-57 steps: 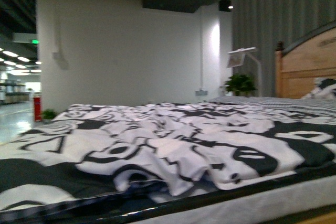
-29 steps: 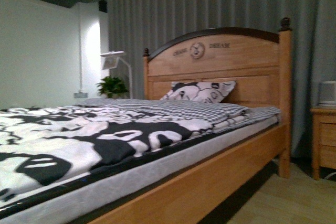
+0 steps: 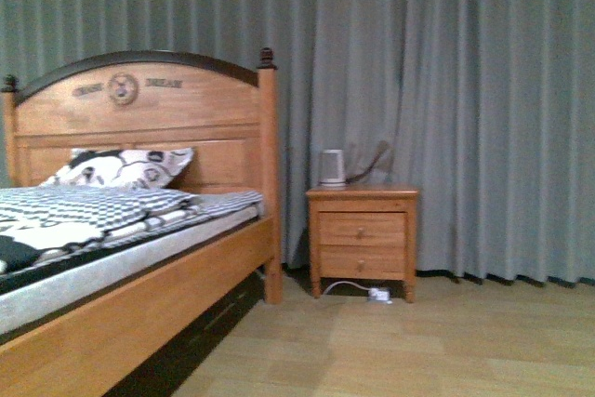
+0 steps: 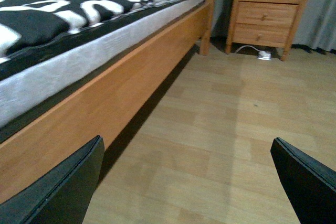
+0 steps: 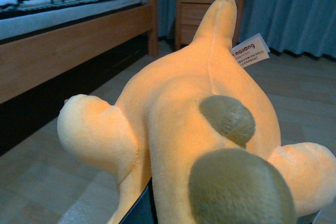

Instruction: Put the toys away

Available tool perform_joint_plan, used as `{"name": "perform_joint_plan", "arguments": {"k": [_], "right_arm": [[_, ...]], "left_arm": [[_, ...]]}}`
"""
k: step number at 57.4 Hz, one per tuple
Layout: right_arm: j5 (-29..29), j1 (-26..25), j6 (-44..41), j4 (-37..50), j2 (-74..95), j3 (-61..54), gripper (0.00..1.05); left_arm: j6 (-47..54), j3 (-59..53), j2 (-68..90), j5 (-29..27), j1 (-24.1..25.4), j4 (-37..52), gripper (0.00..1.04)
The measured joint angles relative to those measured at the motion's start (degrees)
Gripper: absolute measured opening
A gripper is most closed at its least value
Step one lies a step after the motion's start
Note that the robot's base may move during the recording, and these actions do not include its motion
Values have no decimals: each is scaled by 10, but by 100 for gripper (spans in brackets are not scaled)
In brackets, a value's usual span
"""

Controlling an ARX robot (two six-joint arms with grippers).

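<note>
The orange-yellow plush animal (image 5: 184,114) fills the right wrist view, with tan-grey pads and a white label (image 5: 250,51) near its far end. My right gripper (image 5: 210,213) is shut on the plush animal and holds it above the wooden floor; its fingers are mostly hidden under the plush. My left gripper (image 4: 194,182) is open and empty, low over the floor beside the bed's side rail (image 4: 105,98). Neither gripper nor the plush shows in the front view.
A wooden bed (image 3: 139,285) with a black-and-white pillow (image 3: 121,166) and folded checked bedding stands at the left. A wooden nightstand (image 3: 363,239) with a white device on top stands against grey curtains (image 3: 465,90). A white plug lies under it on the wooden floor (image 3: 418,341).
The front view has swung to the right, from the black-and-white bedspread past the headboard to the nightstand and curtains.
</note>
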Motion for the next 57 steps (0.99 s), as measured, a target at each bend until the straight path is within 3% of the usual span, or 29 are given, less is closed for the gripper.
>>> {"name": "perform_joint_plan", "arguments": {"k": [57], "right_arm": [[-2,0,0,0,0,0,11]], "left_arm": [[0,0,0,0,0,0,99]]}}
